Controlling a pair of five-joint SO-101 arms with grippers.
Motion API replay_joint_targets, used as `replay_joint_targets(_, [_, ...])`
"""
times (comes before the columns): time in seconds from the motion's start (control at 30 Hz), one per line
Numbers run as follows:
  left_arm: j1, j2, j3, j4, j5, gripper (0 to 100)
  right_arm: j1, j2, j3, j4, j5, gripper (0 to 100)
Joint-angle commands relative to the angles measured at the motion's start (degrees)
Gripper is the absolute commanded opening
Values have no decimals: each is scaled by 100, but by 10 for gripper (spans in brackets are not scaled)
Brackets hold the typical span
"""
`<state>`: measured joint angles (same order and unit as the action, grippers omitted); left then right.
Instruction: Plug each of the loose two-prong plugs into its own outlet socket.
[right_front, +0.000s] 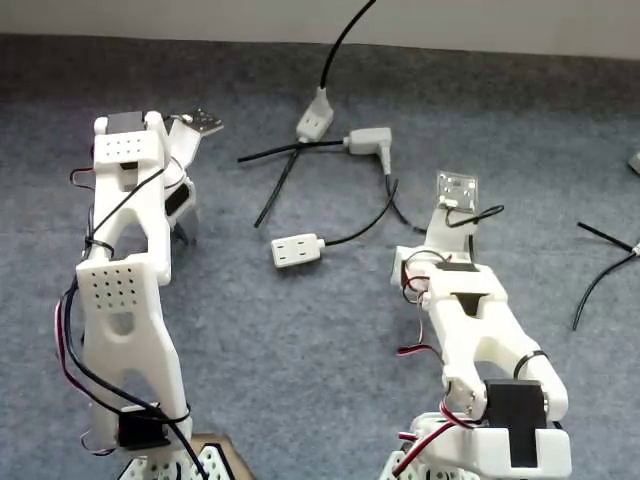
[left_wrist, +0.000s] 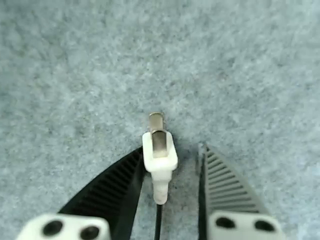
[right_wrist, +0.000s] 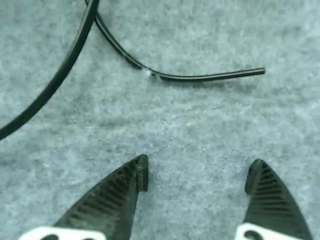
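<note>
Left tool (left_wrist: 171, 150) stands with jaws apart around a white two-prong plug (left_wrist: 159, 150), which lies on the grey tabletop (left_wrist: 75, 75). Right tool (right_wrist: 200, 162) is apart too, near a black cable (right_wrist: 200, 77).

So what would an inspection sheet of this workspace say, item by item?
Surface: grey carpet.
Job's things: white plug between the fingers of the left tool; socket block; tapered connector; angled connector.
Clutter: pale object cut off at the edge.
Tools: left tool open, plug touching one finger; right tool open over bare carpet.
Cables: black cords, one with a loose end.
Surroundings: pale wall behind.
</note>
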<state>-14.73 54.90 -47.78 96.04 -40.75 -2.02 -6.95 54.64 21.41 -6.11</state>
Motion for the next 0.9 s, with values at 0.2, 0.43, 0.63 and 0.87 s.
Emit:
replay_joint_targets(0.2, [-75,-84,-215,-53,53,46,66,-268,-31,-110,-26,307])
replay_joint_targets(0.43, [207,-655,-1103,422,62,30,66,-268,-31,-119,-26,307])
replay_joint_targets(0.63, [611,-1859,-1270,527,712,6,66,-268,-31,-119,-26,307])
replay_joint_targets(0.87, [1015,-3626,92,554,1389,6,66,-259,-31,-119,-26,307])
